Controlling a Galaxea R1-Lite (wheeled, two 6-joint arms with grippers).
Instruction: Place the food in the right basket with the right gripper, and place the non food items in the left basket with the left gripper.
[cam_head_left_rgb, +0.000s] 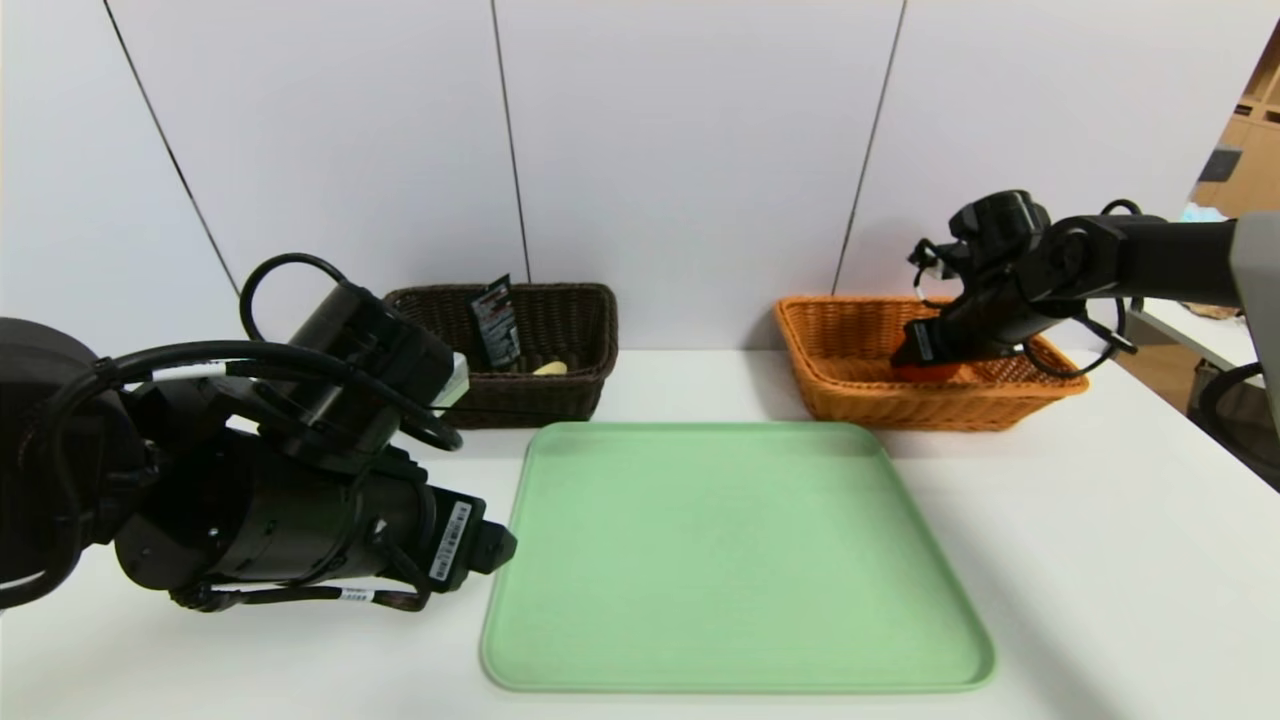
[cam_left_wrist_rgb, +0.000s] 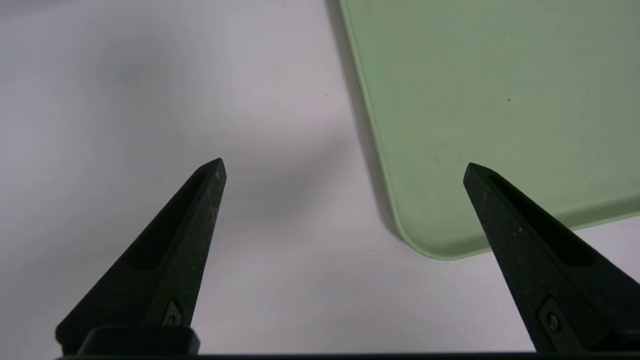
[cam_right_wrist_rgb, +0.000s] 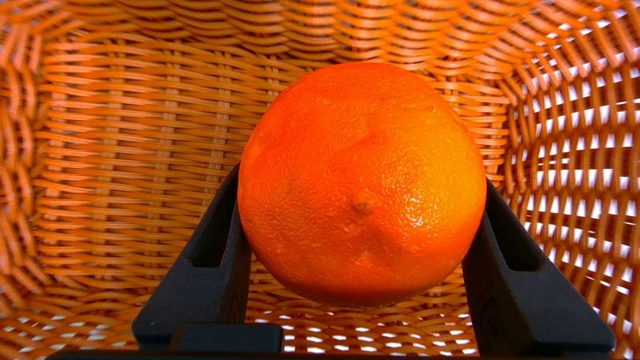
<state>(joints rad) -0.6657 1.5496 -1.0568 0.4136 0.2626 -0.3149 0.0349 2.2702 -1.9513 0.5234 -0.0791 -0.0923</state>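
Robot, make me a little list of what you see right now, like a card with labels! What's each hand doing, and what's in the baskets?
right gripper: shut on the orange, inside the orange basket
left gripper: open, holds nothing, over the white table by a corner of the green tray
dark basket: holds a black packet leaning upright and something small and pale, too small to name
green tray: nothing on it
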